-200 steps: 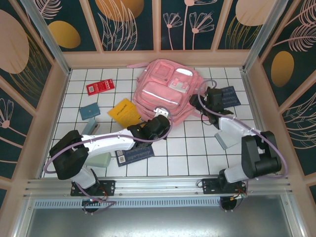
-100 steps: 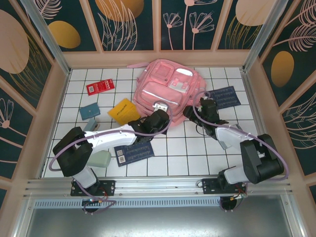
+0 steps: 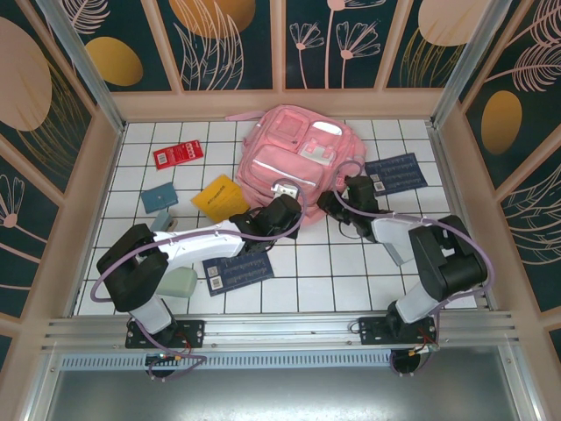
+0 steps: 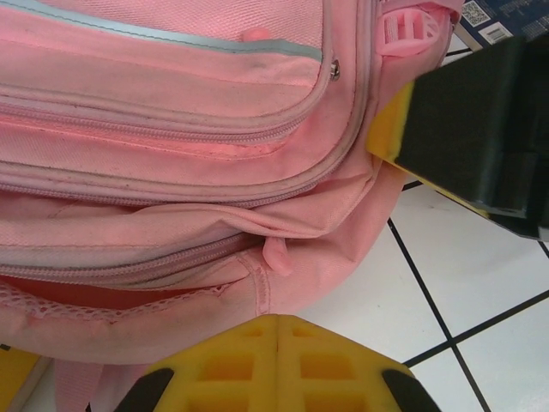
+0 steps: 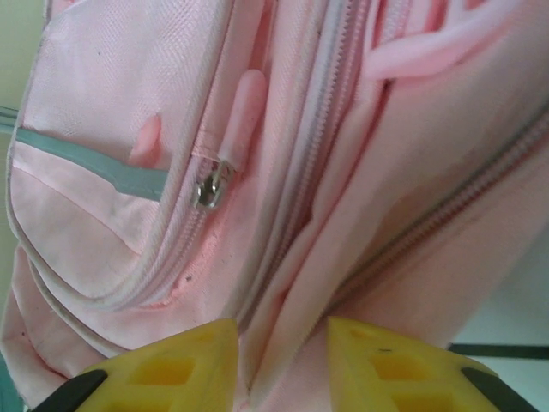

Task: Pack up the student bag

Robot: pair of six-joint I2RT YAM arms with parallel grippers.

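the student bag lies flat at the far middle of the white tiled table, front pockets up. it is soft pink woven fabric with rounded corners, pale grey-green reflective strips, ribbed zip tracks and a band of pink mesh along its near edge in the left wrist view. a small metal zip slider with a pink rubbery tab sits on one pocket seam in the right wrist view. the left arm stretches low across the tiles from its base, its gripper at the bag's near edge. its yellow moulded pads are pressed flush together with nothing seen between them. the right arm bends back on itself, elbow near the table's right side, with its gripper at the bag's near right corner. its yellow pads stand partly apart with a fold of bag fabric running down between them, and i cannot tell whether they pinch it. a flat yellow booklet lies just left of the bag.
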